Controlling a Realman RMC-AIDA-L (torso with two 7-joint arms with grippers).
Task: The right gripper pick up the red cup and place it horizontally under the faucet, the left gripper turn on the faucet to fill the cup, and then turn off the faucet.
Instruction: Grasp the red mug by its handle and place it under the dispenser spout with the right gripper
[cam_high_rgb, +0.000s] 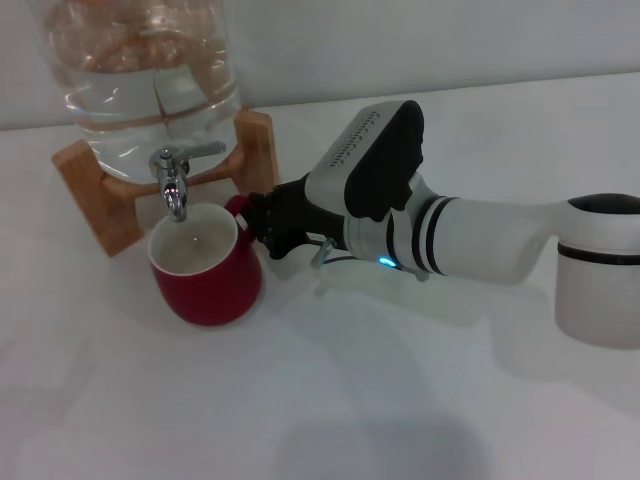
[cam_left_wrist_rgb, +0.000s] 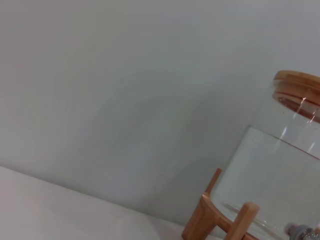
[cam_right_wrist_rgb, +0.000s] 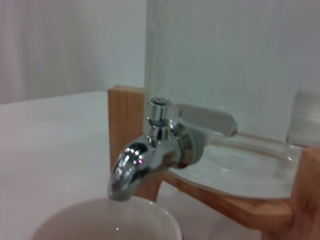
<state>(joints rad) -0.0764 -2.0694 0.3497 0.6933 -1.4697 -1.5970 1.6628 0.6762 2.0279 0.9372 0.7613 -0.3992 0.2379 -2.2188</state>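
Observation:
The red cup (cam_high_rgb: 208, 280) is held just over the white table, its cream inside open right below the faucet (cam_high_rgb: 173, 180). The chrome spout points down into the cup, and no water runs from it. My right gripper (cam_high_rgb: 258, 222) reaches in from the right and is shut on the cup's small handle side. In the right wrist view the faucet (cam_right_wrist_rgb: 155, 150) fills the middle with its lever pointing sideways, and the cup's rim (cam_right_wrist_rgb: 100, 220) lies just under the spout. My left gripper is out of view.
The glass jar (cam_high_rgb: 150, 80), holding water, rests on a wooden stand (cam_high_rgb: 85, 185) at the back left. The left wrist view shows the jar (cam_left_wrist_rgb: 280, 170) and stand (cam_left_wrist_rgb: 210, 215) from off to one side. A wall rises behind.

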